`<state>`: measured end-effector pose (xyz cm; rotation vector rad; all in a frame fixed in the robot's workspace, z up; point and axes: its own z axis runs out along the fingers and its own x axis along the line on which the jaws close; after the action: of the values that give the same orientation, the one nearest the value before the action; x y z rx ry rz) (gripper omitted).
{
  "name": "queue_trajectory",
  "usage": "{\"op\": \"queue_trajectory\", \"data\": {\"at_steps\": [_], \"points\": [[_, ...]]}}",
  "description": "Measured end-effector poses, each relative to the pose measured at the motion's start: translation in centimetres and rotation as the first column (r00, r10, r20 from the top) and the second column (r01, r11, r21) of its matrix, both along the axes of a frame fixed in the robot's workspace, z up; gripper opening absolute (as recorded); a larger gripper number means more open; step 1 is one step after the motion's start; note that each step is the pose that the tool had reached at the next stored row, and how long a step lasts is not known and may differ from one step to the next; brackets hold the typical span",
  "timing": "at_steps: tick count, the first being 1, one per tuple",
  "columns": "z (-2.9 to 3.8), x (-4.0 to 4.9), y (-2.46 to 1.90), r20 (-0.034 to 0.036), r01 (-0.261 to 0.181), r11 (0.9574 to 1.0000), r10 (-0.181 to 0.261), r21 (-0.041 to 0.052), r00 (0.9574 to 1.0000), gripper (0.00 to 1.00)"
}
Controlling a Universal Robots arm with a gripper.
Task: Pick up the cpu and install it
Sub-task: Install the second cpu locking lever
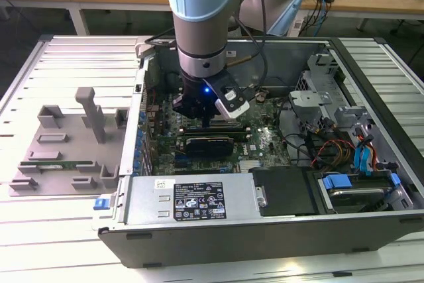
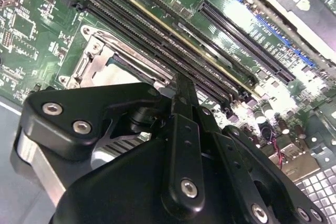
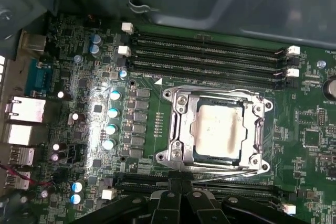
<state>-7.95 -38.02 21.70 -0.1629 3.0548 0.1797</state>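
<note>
The pincer [image 3: 181,190] hangs low over the motherboard [image 3: 94,103], its black fingers [image 3: 176,184] drawn together with nothing between them, just beside the edge of the CPU socket frame [image 3: 176,129]. The cpu [image 3: 218,129] lies flat inside that silvery frame, apart from the fingers. Black memory slots [image 3: 210,51] run along the frame's far side. In the exterior view the pincer [image 1: 207,118] reaches down into the open computer case [image 1: 278,230], which sits on the ribbed surface [image 1: 53,243]; a grey parts holder [image 1: 66,144] lies toward the exterior view's left.
</note>
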Motion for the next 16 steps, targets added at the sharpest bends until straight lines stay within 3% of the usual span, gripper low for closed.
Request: {"op": "queue_trajectory", "data": {"at_steps": [1,3,4,7,9,14,16], "points": [[-0.05,-0.06,-0.07,0.0049,-0.007,0.9999,0.007,0.0148,1.0000,0.11],[-0.13,-0.13,-0.09,0.0125,-0.014,0.9993,0.013,0.0343,0.9998,0.11],[-0.19,-0.13,-0.08,0.0145,-0.015,0.9991,0.014,0.0386,0.9998,0.11],[-0.25,-0.15,-0.09,0.0150,-0.016,0.9991,0.015,0.0404,0.9998,0.11],[-0.43,-0.15,-0.08,0.0177,-0.016,0.9984,0.015,0.0547,0.9997,0.11],[-0.47,-0.16,-0.09,0.0179,-0.016,0.9983,0.015,0.0560,0.9997,0.11],[-0.11,-0.17,-0.09,0.0179,-0.016,0.9983,0.015,0.0561,0.9997,0.11]]}}
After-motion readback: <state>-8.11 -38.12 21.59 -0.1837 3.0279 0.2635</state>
